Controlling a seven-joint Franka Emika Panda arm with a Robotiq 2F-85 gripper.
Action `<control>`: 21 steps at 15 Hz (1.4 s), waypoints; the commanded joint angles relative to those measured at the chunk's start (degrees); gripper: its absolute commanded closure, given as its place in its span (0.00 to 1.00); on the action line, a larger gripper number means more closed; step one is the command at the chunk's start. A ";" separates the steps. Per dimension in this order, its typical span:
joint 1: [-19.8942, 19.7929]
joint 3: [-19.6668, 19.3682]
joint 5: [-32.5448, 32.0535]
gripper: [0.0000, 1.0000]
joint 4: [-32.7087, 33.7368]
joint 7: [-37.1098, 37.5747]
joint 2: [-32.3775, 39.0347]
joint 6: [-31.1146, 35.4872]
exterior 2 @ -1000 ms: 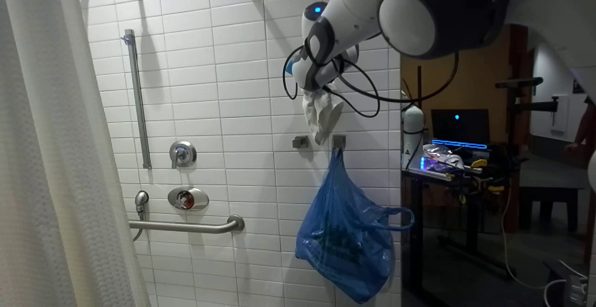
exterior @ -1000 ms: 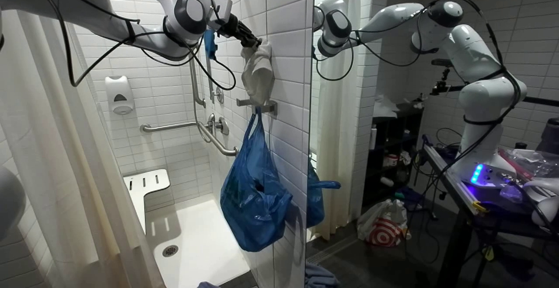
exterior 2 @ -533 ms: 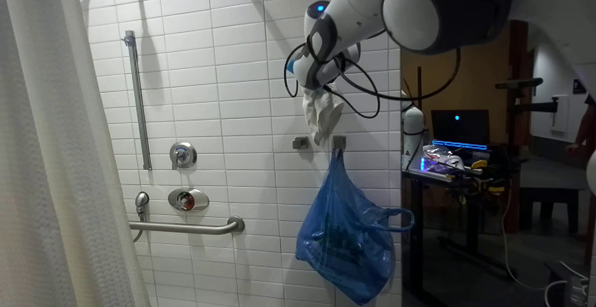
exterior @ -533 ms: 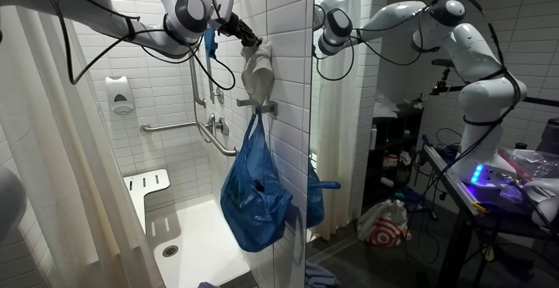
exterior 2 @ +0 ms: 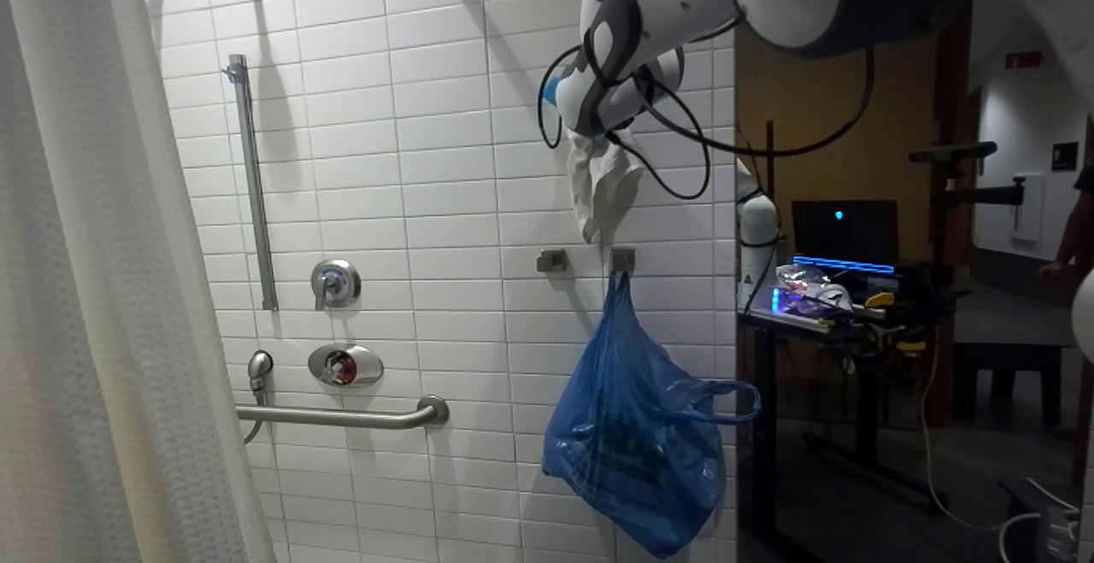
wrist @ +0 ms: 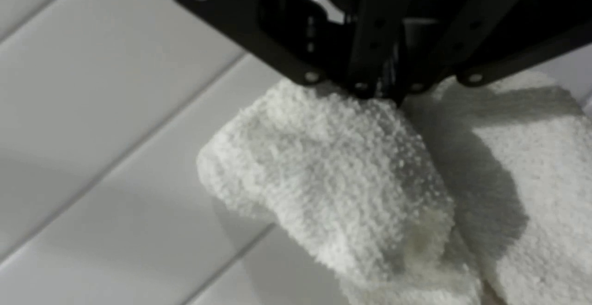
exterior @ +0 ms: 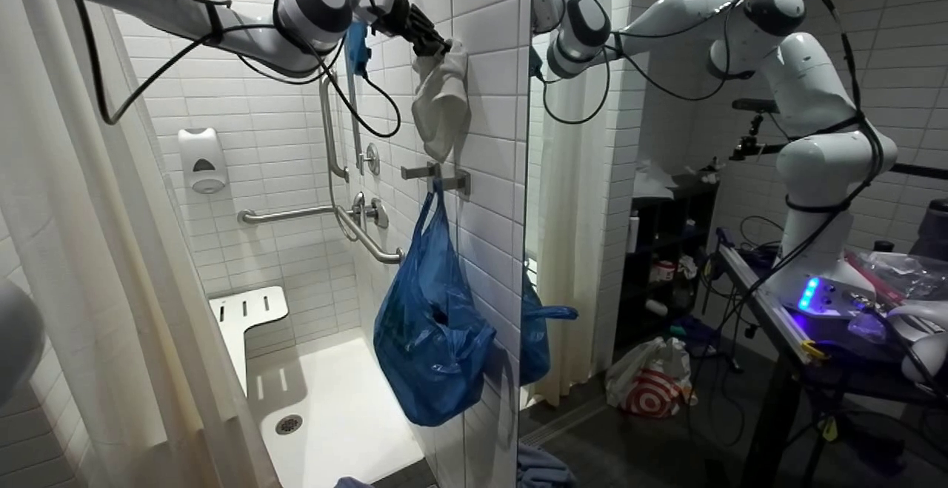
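Note:
A white terry cloth [wrist: 333, 171] is pinched at its top by my gripper [wrist: 384, 94], whose dark fingers are shut on it. Its folds drape down on both sides of the grip in the wrist view; the fingertips are partly buried in the fabric. In an exterior view the gripper [exterior: 443, 49] points down toward the tiled wall, and the cloth [exterior: 441, 103] hangs from it just above the metal hooks. The arm hides the gripper in an exterior view, where the cloth [exterior 2: 600, 183] dangles above two square hooks, a left hook [exterior 2: 551, 260] and a right hook [exterior 2: 624, 259].
A full blue plastic bag [exterior 2: 632, 443] hangs from the right hook. The tiled wall [exterior 2: 444, 204] stands close behind the cloth. A grab bar [exterior 2: 342, 415], shower valves [exterior 2: 336, 283] and a curtain [exterior: 111, 251] are nearby. A mirror [exterior: 629, 177] adjoins the wall.
My arm has risen, carrying the cloth up and, in an exterior view, slightly right. The cloth's lower end now hangs above the hooks instead of at their height. The blue bag has stayed put.

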 commanded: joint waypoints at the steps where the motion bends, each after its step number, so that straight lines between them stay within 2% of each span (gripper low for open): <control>1: 1.85 -6.60 -1.06 0.98 -0.88 1.73 -0.82 2.79; 2: 3.59 -9.03 -0.86 0.98 -1.39 1.63 -0.88 2.79; 3: 3.31 -9.51 -0.14 0.98 -0.77 1.95 -0.16 3.16; 4: 5.32 -12.29 0.02 0.98 -1.53 1.58 -0.20 3.29; 6: 5.84 -14.32 1.13 0.98 -1.18 1.53 0.72 4.11; 7: 7.74 -16.94 1.43 0.98 -1.94 1.11 0.86 4.29; 8: 6.72 -16.67 2.13 0.98 -1.23 1.37 1.50 4.97; 9: 9.15 -19.80 2.53 0.98 -2.27 0.70 1.58 5.00; 10: 8.51 -19.89 3.29 0.98 -1.79 0.78 2.03 5.73; 14: 11.42 -25.54 5.60 0.98 -2.51 0.01 5.25 7.36; 15: 10.71 -25.50 6.28 0.98 -1.96 0.38 6.82 7.90; 18: 11.83 -27.85 7.22 0.98 -1.70 -0.33 10.15 7.69; 21: 11.31 -28.10 7.31 0.98 -0.52 -0.42 13.39 7.12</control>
